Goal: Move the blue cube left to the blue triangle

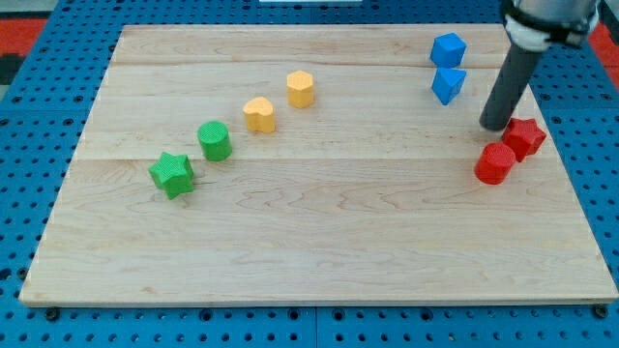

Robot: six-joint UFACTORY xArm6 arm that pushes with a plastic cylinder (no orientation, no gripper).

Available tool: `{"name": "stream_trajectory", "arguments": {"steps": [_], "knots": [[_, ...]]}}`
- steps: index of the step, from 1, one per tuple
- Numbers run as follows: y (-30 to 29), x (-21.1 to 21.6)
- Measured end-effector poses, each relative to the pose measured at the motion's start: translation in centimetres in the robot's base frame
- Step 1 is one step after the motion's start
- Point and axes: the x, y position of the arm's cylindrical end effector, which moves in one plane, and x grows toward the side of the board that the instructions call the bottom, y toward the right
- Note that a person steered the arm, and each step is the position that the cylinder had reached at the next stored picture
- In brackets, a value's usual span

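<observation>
Tool tip [494,125] right of blue cube [448,48], blue triangle [448,85] nearer

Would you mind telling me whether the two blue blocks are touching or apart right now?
Touching, as far as the view shows: the upper blue block sits directly against the lower blue block, no board visible between. My tip is to their right, apart.

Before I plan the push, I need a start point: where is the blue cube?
The blue cube sits near the board's top edge on the view's right, touching the blue triangle just below it. My tip is lower right of both.
</observation>
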Motion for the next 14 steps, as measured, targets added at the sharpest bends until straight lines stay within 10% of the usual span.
{"name": "stream_trajectory", "arguments": {"steps": [2,6,9,12,14], "knots": [[-3.9,-15.3],[-7.1,-10.3],[-6.3,-17.4],[-8.8,-8.0],[-6.1,-16.0]]}}
